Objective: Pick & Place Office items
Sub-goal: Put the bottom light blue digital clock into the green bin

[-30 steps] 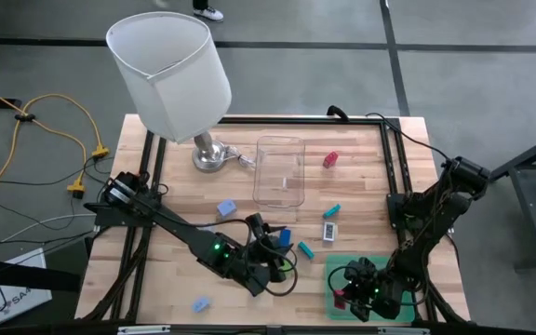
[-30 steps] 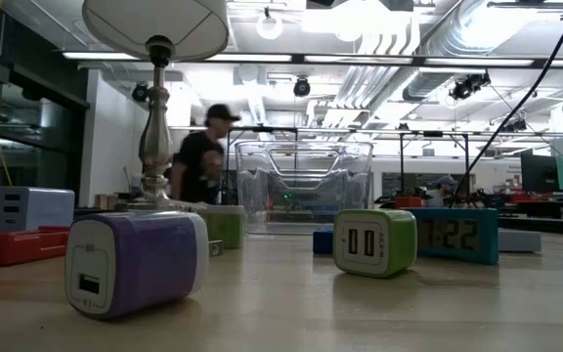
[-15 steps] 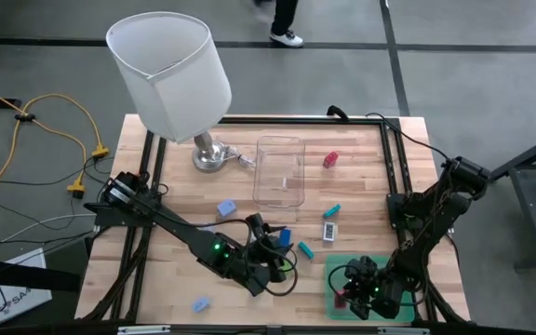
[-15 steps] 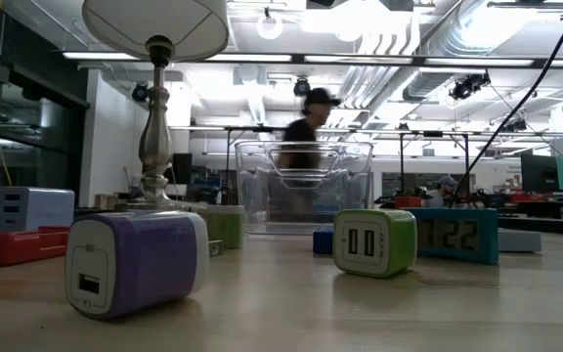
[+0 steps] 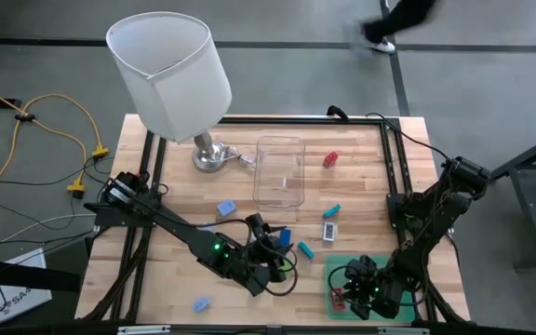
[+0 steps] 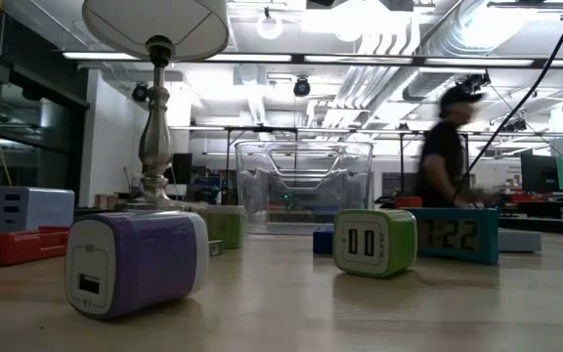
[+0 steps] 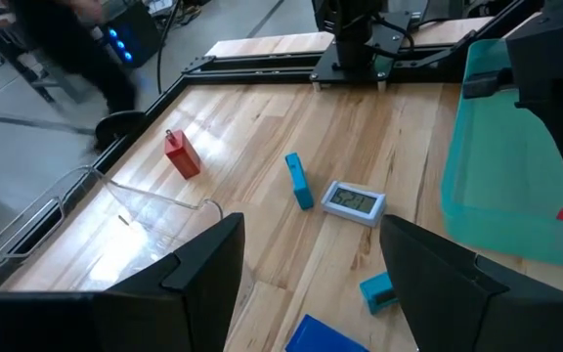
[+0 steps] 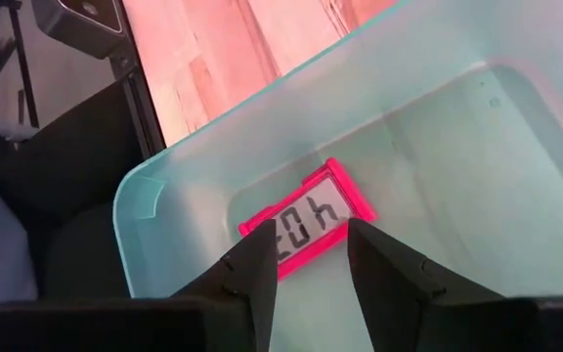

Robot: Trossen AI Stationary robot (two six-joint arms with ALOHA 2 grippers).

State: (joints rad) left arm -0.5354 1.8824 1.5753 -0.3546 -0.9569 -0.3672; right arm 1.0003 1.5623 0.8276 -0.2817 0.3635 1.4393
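A pink clock [image 8: 306, 220] lies flat on the floor of the green tray [image 8: 428, 117] at the table's near right; in the high view it is a pink spot [image 5: 337, 298]. My right gripper [image 8: 311, 259] hangs over it, open, its fingers just short of the clock's two ends. My left gripper [image 7: 311, 254] hovers open above the table's near middle [image 5: 270, 272], with nothing between its fingers. Loose on the wood lie a red piece [image 5: 330, 159], a teal bar [image 5: 331, 210], a white clock [image 5: 329, 230], a teal block [image 5: 305, 249] and a blue piece [image 5: 282, 236].
A clear plastic box [image 5: 279, 170] stands at the far middle, next to a lamp [image 5: 170, 74]. Light-blue pieces [image 5: 226, 207] [image 5: 200, 303] lie on the left half. The low view shows a purple charger [image 6: 135, 262] and a green one [image 6: 374, 242]. A person [image 6: 448, 147] is behind the table.
Neither arm has visibly moved. A person has walked across the room behind the table, from left to right in the low view.
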